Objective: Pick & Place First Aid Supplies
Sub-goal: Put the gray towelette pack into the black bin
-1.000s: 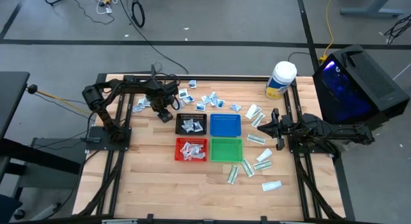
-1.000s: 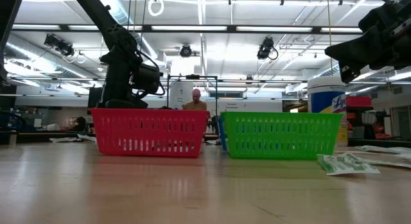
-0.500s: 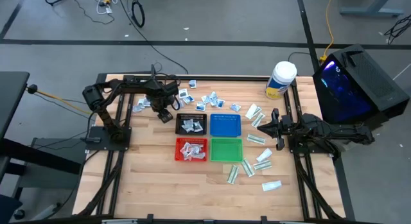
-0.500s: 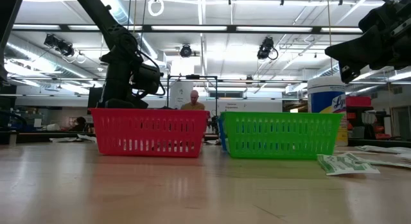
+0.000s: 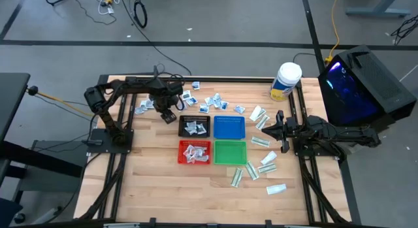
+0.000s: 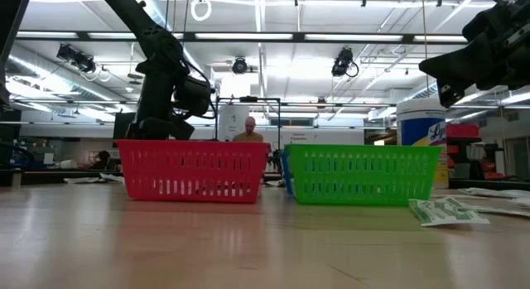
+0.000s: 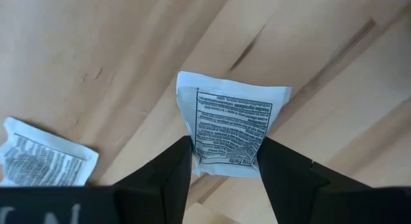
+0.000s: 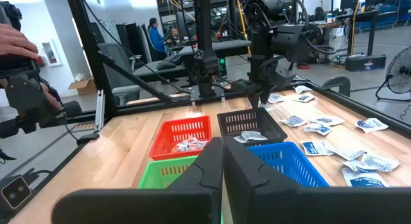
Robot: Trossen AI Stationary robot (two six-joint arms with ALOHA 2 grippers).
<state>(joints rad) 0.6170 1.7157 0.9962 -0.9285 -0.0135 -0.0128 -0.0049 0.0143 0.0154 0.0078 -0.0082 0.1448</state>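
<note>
We see the left gripper [image 5: 167, 115] clenched on a squarish white packet [image 7: 229, 130], lifted above the wooden table [image 5: 157, 176] beside the black tray [image 5: 195, 125]. Another packet [image 7: 45, 161] lies on the wood below. The right gripper [image 5: 272, 125] waits pressed closed, empty, near the green tray [image 5: 230, 152].

From across the table the red tray [image 6: 192, 170] and green tray [image 6: 361, 173] hide the black and blue trays behind them, and whatever lies inside cannot be seen through the mesh. The big jar [image 6: 422, 132] shows plainly behind the green tray. From above, the print on the scattered packets [image 5: 215, 100] is too small to read.
</note>
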